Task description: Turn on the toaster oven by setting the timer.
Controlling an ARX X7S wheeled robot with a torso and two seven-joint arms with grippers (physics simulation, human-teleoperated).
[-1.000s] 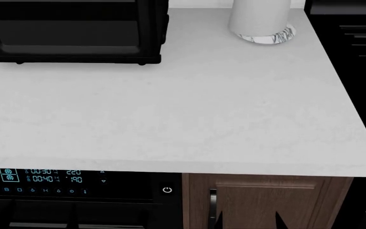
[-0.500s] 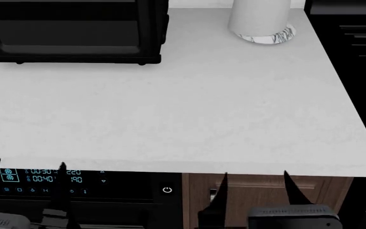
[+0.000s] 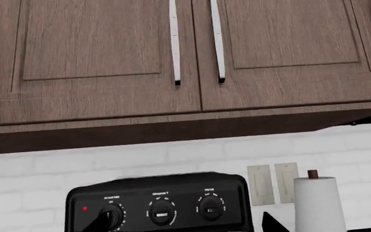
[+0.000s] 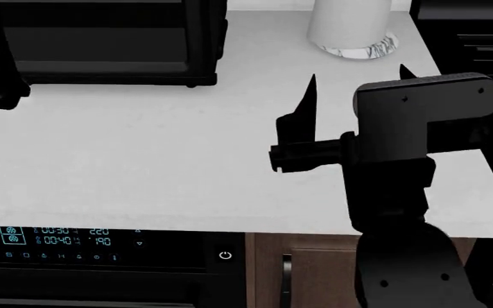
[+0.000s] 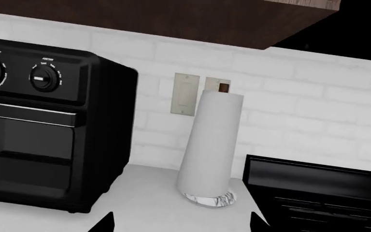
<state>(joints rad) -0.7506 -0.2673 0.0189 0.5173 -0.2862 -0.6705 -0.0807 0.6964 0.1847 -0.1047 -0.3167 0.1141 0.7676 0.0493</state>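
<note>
The toaster oven [image 5: 40, 125] sits at the back left of the white tabletop [image 4: 187, 147], against the brick backsplash, feet flat. Its three dials run along the top panel in the left wrist view. The leftmost dial [image 3: 112, 215], beside a red indicator light [image 3: 85, 209], looks like the timer, but the label is too small to read, so I can't say which dial for sure.

The right gripper [image 4: 354, 80] is raised over the tabletop right of the oven, jaws spread wide, holding nothing. The left gripper [image 3: 179, 226] faces the oven's control panel. Only two finger tips show at the frame edge, spread apart with nothing between them. In the head view only a dark bulk of the left arm shows at the left edge.

Handling, as a judgement: the oven is heavy and rigid and likely won't slide under a light twist. The dial is small, hard, smooth plastic and stiff to turn. Pinch it across its rim, jaws square to the panel face, then rotate your wrist. Off-centre contact will probably slip. The paper towel roll [image 5: 208, 150] stands well to the right, out of your way.
</note>
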